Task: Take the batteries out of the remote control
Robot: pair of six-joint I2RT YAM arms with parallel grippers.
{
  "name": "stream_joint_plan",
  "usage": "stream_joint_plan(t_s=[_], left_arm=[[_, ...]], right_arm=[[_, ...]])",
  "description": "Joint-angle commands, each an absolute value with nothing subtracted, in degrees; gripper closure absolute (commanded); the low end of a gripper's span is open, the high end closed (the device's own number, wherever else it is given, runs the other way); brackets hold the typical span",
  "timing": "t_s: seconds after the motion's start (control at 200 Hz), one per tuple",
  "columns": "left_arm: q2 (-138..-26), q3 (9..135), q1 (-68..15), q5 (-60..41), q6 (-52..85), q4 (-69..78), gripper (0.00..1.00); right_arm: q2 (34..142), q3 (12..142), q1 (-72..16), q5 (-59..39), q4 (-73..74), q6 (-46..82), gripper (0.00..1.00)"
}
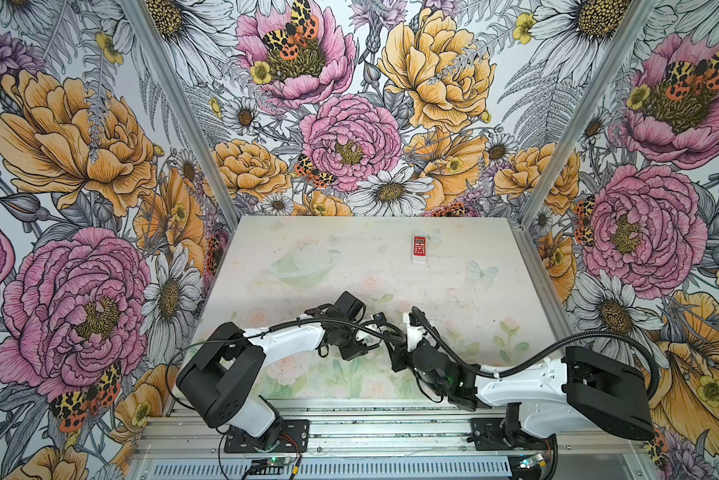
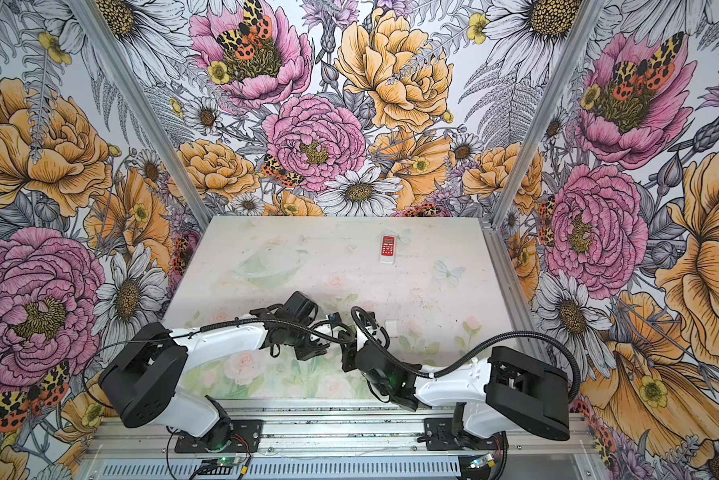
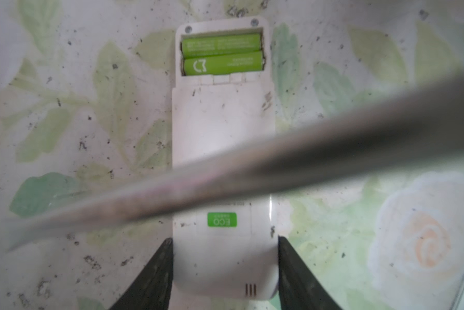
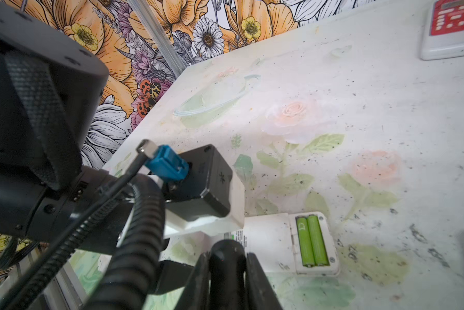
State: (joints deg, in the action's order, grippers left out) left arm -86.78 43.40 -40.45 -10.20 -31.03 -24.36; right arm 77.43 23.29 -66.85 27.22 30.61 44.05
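Two light green batteries (image 3: 223, 64) lie side by side in the open battery bay (image 3: 220, 30) of the white remote (image 3: 223, 128), which rests face down on the desk (image 1: 349, 249) beneath both wrists. Nothing else is in the bay, and neither cell looks lifted. I'd call this the prying step: cover off, no cell out yet. A small white rectangle (image 2: 391, 325) on the desk just beside the right arm may be that cover, though I can't be sure.

My left pincer (image 3: 224, 241) is clamped on the remote at the end away from the bay, one finger flush against each long side, pinning it. My right pincer (image 4: 227, 268) is closed on a black-handled tool (image 4: 227, 252). I take the blurred grey shaft (image 3: 332, 139) crossing above the remote in the left wrist view to be its blade, with the tip out past the remote rather than at the bay.

Next I need to bring that tip to one battery's end, get under it, and lever gently against a firm left hold.

A second remote (image 1: 419, 248), red-faced, sits well apart at the desk's far side. Its back is hidden, so I can't tell what it holds.
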Motion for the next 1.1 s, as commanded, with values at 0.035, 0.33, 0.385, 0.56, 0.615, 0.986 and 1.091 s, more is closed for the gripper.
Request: stream_joint_plan(t_s=[0.035, 0.33, 0.385, 0.56, 0.615, 0.986, 1.091], left_arm=[[-87.6, 44.0, -40.7, -12.7, -32.7, -24.8, 1.00], [-82.6, 39.3, -42.4, -6.2, -30.6, -18.2, 1.00], [-81.4, 37.7, -44.0, -3.4, -30.6, -16.3, 1.00], [-80.6, 34.4, -49.7, 8.1, -32.5, -12.2, 1.00], [-80.7, 33.9, -50.6, 9.5, -32.9, -11.3, 1.00], [-83.3, 32.8, -53.7, 10.9, -33.4, -9.6, 1.00], [-83.8, 33.0, -53.9, 10.5, -33.4, -9.7, 1.00]], right_arm=[[71.7, 25.7, -66.9, 31.5, 25.2, 47.6, 1.00], [57.3, 30.1, -60.3, 22.3, -13.2, 59.6, 1.00], [56.6, 32.3, -59.5, 18.4, -17.5, 59.4, 1.00], [59.4, 41.9, -58.2, 10.6, -31.9, 58.6, 1.00], [60.7, 44.0, -58.0, 8.2, -34.0, 58.3, 1.00], [71.5, 57.3, -56.9, 9.1, -50.0, 58.5, 1.00], [72.3, 59.0, -56.9, 11.0, -51.8, 57.9, 1.00]])
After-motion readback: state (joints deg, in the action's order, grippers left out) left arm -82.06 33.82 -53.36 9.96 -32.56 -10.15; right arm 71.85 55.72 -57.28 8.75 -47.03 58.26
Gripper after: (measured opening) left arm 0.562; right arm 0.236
